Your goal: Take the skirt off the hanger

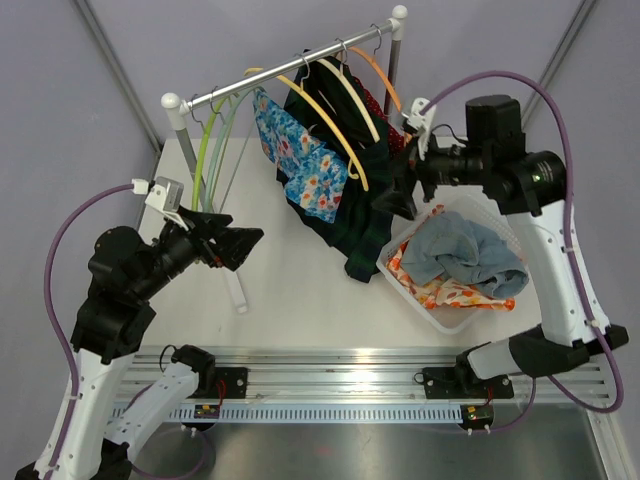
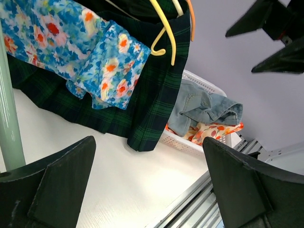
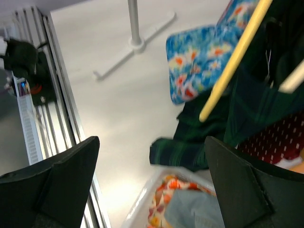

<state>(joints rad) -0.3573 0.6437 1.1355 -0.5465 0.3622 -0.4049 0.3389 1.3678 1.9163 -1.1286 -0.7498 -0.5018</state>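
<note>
A dark green plaid skirt [image 1: 362, 215] hangs from a yellow hanger [image 1: 330, 128] on the rail [image 1: 290, 70], its hem drooping to the table beside the basket. It also shows in the left wrist view [image 2: 152, 102] and the right wrist view [image 3: 209, 137]. A blue floral garment [image 1: 300, 165] hangs beside it. My right gripper [image 1: 395, 195] is open, close to the skirt's right side, above the basket. My left gripper [image 1: 240, 245] is open and empty, left of the skirt, over the table.
A white basket [image 1: 455, 318] holds a denim garment [image 1: 465, 252] and an orange-patterned cloth at the right. White and orange hangers [image 1: 375, 75] and green hangers [image 1: 210, 140] hang on the rail. The rack's post and foot [image 1: 238, 290] stand near my left gripper. A red dotted garment [image 3: 278, 142] hangs behind.
</note>
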